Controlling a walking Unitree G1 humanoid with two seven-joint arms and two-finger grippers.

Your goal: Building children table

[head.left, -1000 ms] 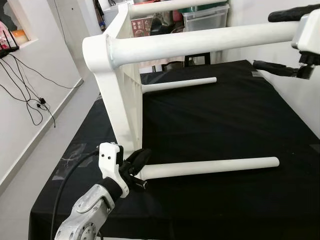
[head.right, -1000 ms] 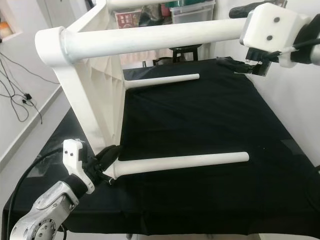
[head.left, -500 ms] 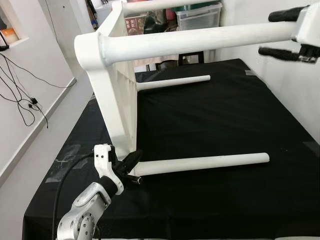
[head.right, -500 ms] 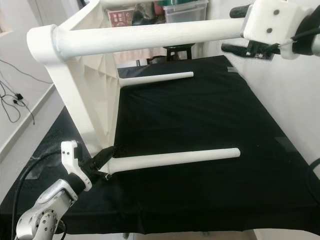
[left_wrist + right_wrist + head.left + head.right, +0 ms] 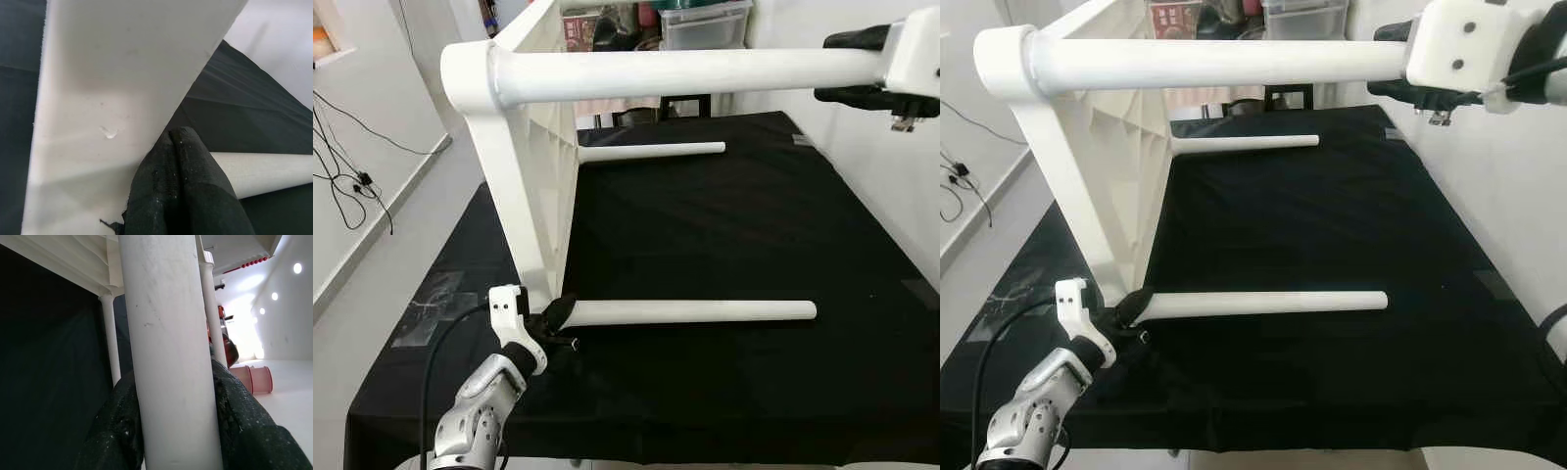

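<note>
With all four legs already seated in their corners, the white children's table (image 5: 524, 176) lies tipped on its side across the centre of the frame, its top standing on edge on the black-covered desk (image 5: 734, 225), so assembly looks nearly complete in these views. What appears to remain is turning the table upright; whether the legs are fully tight cannot be told.

- Upper near leg (image 5: 685, 73): runs horizontally across the top of the frame toward the upper right.
- Lower near leg (image 5: 695, 311): lies along the desk in the lower centre; a far leg (image 5: 651, 150) lies parallel behind it.
- Right claw (image 5: 1400, 88), upper right: its two black fingers (image 5: 244, 431) are closed around the free end of the upper near leg, one on each side, as the right wrist view shows.
- Left claw (image 5: 560, 315), lower left: sits at the joint where the lower near leg meets the tabletop, fingers pressed together against the leg's base.
</note>
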